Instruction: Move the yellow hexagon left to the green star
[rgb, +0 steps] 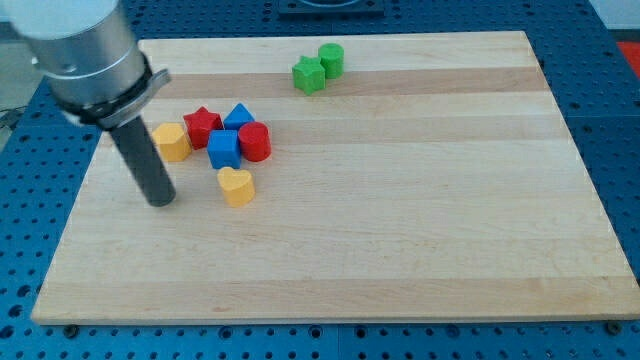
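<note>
Nothing done yet: the yellow hexagon (172, 142) sits mid-left, far from the upper-centre green star (309, 75), my tip (161, 201) just below it; no gripper fitted.

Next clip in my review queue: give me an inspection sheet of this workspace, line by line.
Surface: pale wooden board, flat, on a blue perforated table.
Job's things: yellow hexagon block at the view's left of the cluster; green star block near the view's top, touching a green cylinder block.
Clutter: red star block, blue triangular block, red cylinder block, blue cube block, yellow heart block.
Tool: no gripper; my tip rests left of and below the yellow hexagon, apart from it.
Cables: a thin dark one at the left edge, beside the table.
Surroundings: dark object at the top edge, unclear.
</note>
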